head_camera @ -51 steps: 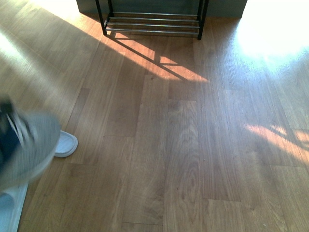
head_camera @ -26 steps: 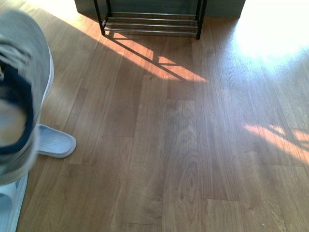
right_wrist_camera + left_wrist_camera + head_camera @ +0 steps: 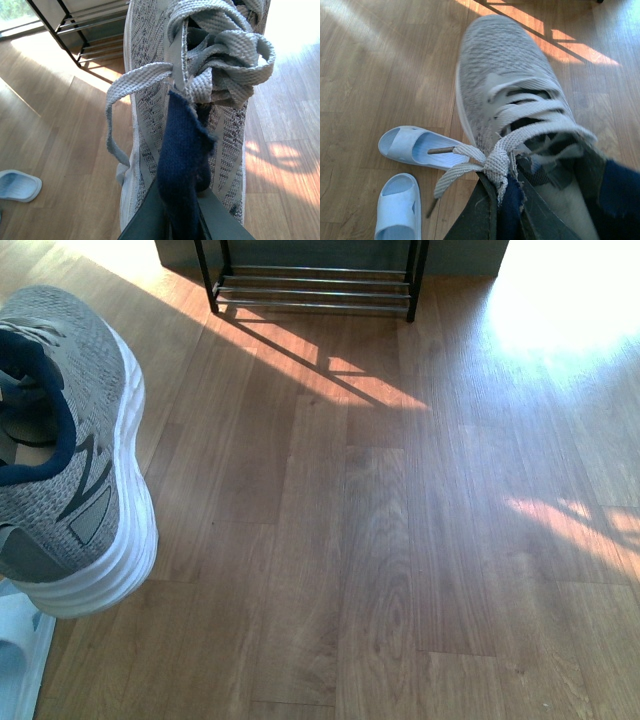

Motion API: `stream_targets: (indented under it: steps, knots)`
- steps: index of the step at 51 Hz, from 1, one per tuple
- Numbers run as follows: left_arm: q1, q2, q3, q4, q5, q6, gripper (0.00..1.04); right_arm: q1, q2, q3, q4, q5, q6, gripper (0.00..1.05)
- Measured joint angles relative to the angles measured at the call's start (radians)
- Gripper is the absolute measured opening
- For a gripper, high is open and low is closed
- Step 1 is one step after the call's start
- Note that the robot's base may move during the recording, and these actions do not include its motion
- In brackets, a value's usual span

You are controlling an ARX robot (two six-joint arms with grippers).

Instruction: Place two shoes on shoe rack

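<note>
Front view is mostly wooden floor [image 3: 400, 540] with patches of sun, and at its far end stands the shoe rack [image 3: 310, 285], of which only the lowest rods are seen, with nothing on them. At the left edge one grey sneaker [image 3: 80, 440] hangs in the air, heel nearer to the camera, well apart from the rack. The left hand [image 3: 505, 220] is closed on the navy tongue of this sneaker. The right hand [image 3: 182, 220] pinches the navy tongue of a second grey sneaker [image 3: 145, 125] in the same way, lifted too. Two pale blue slides [image 3: 417, 147] lie on the floor below the left arm. I judge the step to be the carrying: both shoes are lifted, none is placed. The next move calls for bringing them forward to the rack and lowering each sole flat across the rods before the hands let go.
</note>
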Motion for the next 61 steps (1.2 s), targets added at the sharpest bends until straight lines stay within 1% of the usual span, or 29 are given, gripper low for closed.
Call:
stream_targets:
  steps: [15,30,36,44,52,61]
  knots:
    - [0.001,0.000,0.000,0.000,-0.015,0.000,0.02,0.000,0.000,0.000,0.000,0.000,0.000,0.02]
    - [0.000,0.000,0.000,0.000,0.001,0.001,0.02,0.000,0.000,0.000,0.000,0.000,0.000,0.02]
    - [0.002,0.000,0.000,0.000,-0.011,0.000,0.02,0.002,-0.001,0.000,0.000,-0.008,0.000,0.02]
    - [0.001,0.000,0.000,0.000,-0.017,0.001,0.02,0.000,-0.001,0.000,0.000,0.007,0.000,0.02]
    - [-0.002,0.000,0.000,0.000,0.003,0.001,0.02,0.000,-0.001,0.000,0.000,0.000,0.000,0.02]
    - [-0.001,0.000,0.000,0.000,0.001,0.001,0.02,0.000,0.000,0.000,0.000,0.000,0.000,0.02]
